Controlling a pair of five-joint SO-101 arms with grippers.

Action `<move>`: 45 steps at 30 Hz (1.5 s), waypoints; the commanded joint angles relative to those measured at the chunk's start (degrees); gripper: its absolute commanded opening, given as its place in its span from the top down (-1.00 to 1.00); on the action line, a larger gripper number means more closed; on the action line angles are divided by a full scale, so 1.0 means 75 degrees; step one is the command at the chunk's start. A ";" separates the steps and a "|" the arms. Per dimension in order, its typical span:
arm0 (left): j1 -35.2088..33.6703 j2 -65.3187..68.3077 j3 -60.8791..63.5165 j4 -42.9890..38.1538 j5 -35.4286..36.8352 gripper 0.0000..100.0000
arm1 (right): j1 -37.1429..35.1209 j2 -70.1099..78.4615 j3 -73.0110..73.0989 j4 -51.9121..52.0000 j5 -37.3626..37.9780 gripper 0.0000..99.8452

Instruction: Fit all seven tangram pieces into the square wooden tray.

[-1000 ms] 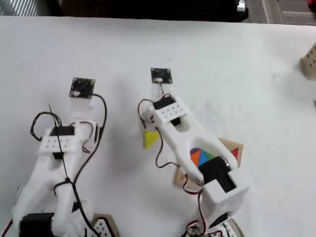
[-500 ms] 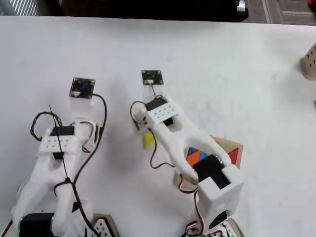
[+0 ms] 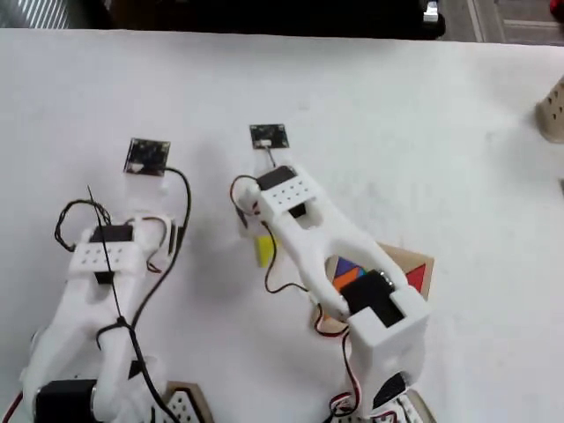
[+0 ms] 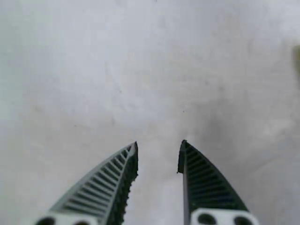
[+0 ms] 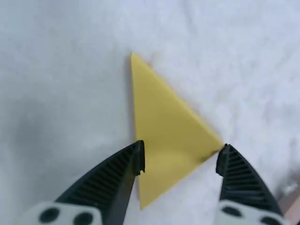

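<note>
A yellow triangle [image 5: 164,136] lies flat on the white table, and my right gripper [image 5: 181,157] stands open straddling its near corner, one fingertip on each side. From above, the yellow triangle [image 3: 263,250] peeks out from under the right arm's wrist [image 3: 286,198]. The square wooden tray [image 3: 412,261] sits behind that arm, mostly hidden; orange, blue and purple pieces [image 3: 345,271] and a red piece [image 3: 416,278] show inside it. My left gripper [image 4: 158,154] hangs open above bare table with nothing between its fingers.
The left arm [image 3: 97,264] rests at the near left with loose black cables. A pegged wooden block [image 3: 552,110] stands at the right edge. A wooden base [image 3: 189,401] sits at the near edge. The table's far half is open white surface.
The right arm has swung left and closed in over the yellow triangle, covering more of it. The left arm has not moved.
</note>
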 commanded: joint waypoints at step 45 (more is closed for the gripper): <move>0.0123 -0.0275 -0.0059 -0.0164 -0.0082 0.70 | -0.0252 0.1119 -0.2321 0.1612 0.1629 0.44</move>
